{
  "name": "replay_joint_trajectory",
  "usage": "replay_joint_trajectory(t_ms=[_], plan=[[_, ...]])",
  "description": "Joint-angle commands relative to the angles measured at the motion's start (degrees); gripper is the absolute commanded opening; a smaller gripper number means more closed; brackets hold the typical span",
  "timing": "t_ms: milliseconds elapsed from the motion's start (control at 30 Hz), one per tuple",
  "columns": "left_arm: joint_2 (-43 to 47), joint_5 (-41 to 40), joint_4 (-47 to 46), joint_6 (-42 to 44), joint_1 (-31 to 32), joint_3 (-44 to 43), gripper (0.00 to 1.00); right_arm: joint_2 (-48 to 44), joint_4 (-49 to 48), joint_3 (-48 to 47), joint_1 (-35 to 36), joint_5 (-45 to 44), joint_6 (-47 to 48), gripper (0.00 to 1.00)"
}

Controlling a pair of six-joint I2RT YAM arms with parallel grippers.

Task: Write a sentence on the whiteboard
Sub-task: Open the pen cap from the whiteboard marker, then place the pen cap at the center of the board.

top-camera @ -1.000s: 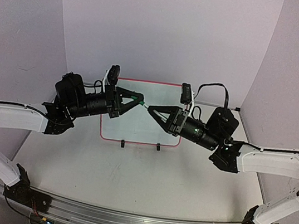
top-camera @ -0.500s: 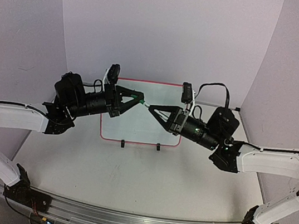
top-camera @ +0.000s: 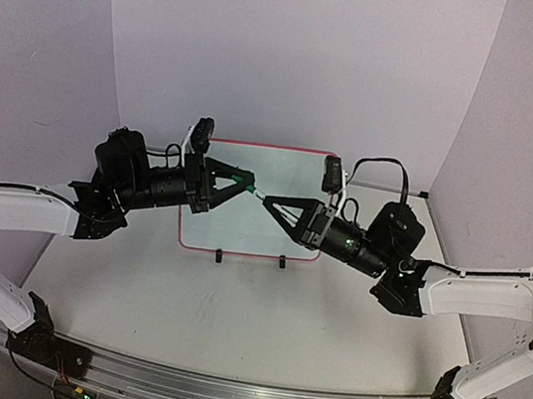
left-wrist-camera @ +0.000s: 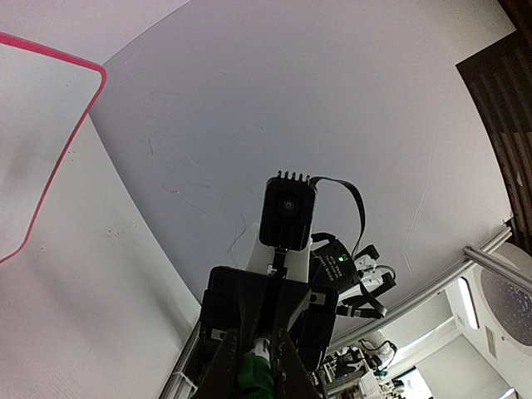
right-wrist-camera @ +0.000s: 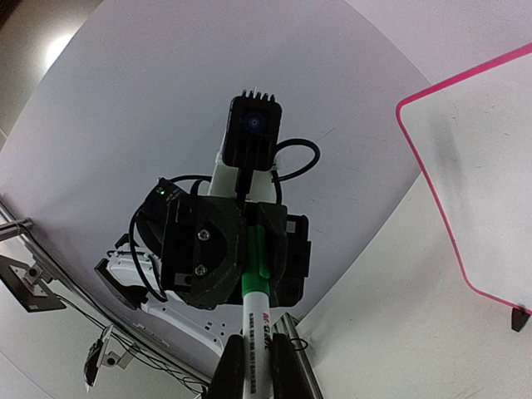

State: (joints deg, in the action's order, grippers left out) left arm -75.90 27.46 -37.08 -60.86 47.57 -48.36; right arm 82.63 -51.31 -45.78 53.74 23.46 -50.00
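On the counter (top-camera: 231,305), at its far middle, the red-framed whiteboard (top-camera: 237,227) was seen beneath both arms. Above it, the left gripper (top-camera: 249,183) and right gripper (top-camera: 268,203) were brought tip to tip. The right jaws were clamped on a marker (right-wrist-camera: 249,320) by its white barrel, and the left jaws on its green cap (left-wrist-camera: 253,374).

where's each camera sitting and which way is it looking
Top external: fixed above and behind, looking down on the left arm, right arm and whiteboard.
Left wrist: on the left arm, looking past the left hand at the right hand.
Right wrist: on the right arm, looking past the right hand at the left hand.
Shared: both wrist views show the marker and whiteboard.
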Motion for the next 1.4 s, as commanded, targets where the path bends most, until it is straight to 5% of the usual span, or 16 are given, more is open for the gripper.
replay_joint_trajectory(t_ms=[0,300,467,733,933,1367], plan=[[7.22,-5.82,0.99,4.74,-5.00,-0.51,0.00,-1.51,-2.14,1.13,-0.48,-0.63,-0.53,0.00],[16.72,-6.92,7.79,6.16,-11.52,2.46,0.00,-4.12,-1.89,4.03,-0.48,-0.57,-0.75,0.00],[20.70,-8.49,24.80,14.37,-12.15,1.83,0.00,-6.18,0.51,5.57,-0.53,-1.90,0.27,0.00],[25.03,-18.09,46.37,19.27,-12.15,14.30,0.00,-15.02,28.91,1.40,-0.56,-11.72,12.71,0.00],[21.70,-15.54,40.55,15.33,-12.15,23.89,0.00,-17.56,34.95,1.39,-0.50,-14.87,15.30,0.00],[4.25,-19.96,43.91,18.82,-12.11,19.98,0.00,-11.20,35.07,-2.06,0.42,-12.62,15.71,0.00]])
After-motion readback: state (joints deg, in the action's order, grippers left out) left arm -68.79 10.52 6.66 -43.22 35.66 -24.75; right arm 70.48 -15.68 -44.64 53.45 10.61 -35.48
